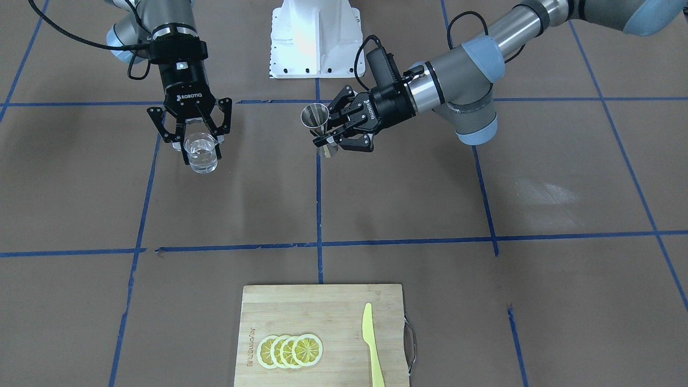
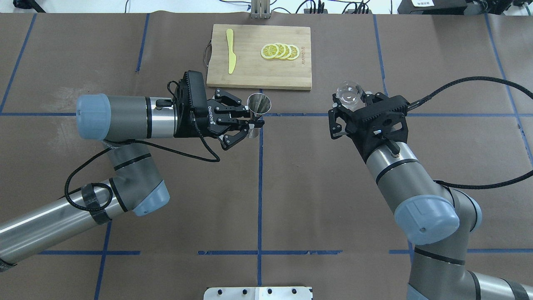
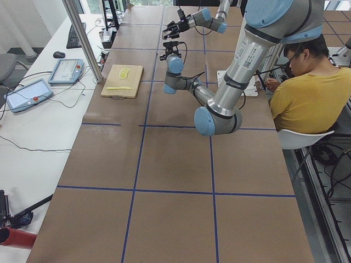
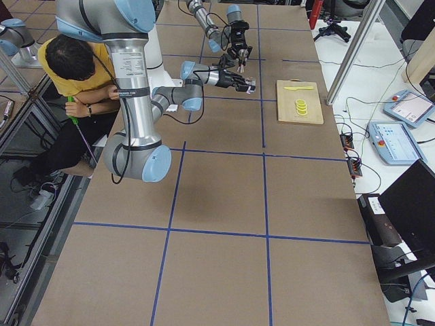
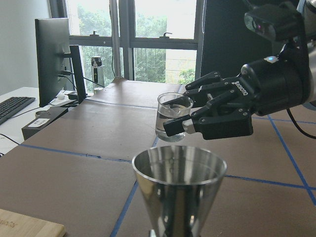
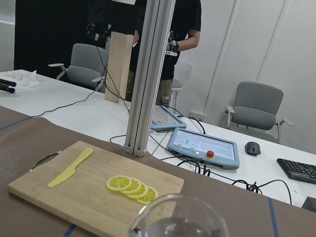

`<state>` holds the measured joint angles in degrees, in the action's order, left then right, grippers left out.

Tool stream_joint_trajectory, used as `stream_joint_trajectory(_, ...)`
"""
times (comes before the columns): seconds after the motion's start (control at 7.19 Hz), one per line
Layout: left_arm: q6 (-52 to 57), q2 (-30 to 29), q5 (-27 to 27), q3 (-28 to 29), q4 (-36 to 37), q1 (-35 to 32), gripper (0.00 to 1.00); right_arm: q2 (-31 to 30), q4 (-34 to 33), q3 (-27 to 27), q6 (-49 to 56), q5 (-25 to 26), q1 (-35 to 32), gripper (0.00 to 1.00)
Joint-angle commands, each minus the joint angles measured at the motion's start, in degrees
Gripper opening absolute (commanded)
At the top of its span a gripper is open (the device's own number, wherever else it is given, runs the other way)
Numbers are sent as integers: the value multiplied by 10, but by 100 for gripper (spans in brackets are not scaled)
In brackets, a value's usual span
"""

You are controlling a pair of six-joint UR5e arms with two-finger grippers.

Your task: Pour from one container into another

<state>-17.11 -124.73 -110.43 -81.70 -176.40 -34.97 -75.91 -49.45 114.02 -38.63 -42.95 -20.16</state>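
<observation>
The small clear glass cup (image 1: 201,155) holds clear liquid and hangs upright above the table, with my right gripper (image 1: 201,141) shut on it. The steel hourglass jigger (image 1: 315,117) also stands upright in the air, my left gripper (image 1: 329,138) shut on its narrow waist. In the overhead view the cup (image 2: 349,92) and jigger (image 2: 259,103) are apart, roughly level with each other. The left wrist view has the jigger's open mouth (image 5: 178,168) close up and the cup (image 5: 173,116) beyond it in the right gripper (image 5: 185,124). Only the cup's rim (image 6: 180,217) appears in the right wrist view.
A bamboo cutting board (image 2: 250,71) at the table's far side carries lemon slices (image 2: 280,51) and a yellow plastic knife (image 2: 230,56). The white robot base plate (image 1: 316,37) sits between the arms. A seated person (image 3: 307,93) is beside the table near the base.
</observation>
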Motion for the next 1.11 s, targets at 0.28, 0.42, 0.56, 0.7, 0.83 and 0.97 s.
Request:
stream_joint_trajectory(0.28, 1, 0, 0, 1, 1, 2, 0, 97, -172, 44, 8, 8, -3, 0)
stream_joint_trajectory(0.42, 1, 0, 1, 1, 2, 3, 0, 100, -178, 39, 11, 24, 0, 0)
stream_joint_trajectory(0.56, 1, 0, 1, 1, 2, 3, 0, 105, -191, 39, 19, 28, 0, 0)
stream_joint_trajectory(0.7, 1, 0, 0, 1, 3, 4, 0, 111, -204, 39, 55, 39, 2, 0)
stream_joint_trajectory(0.83, 1, 0, 1, 1, 3, 5, 0, 117, -210, 38, 64, 43, 3, 0)
stream_joint_trajectory(0.97, 1, 0, 1, 2, 3, 5, 0, 128, -231, 38, 64, 43, 6, 0)
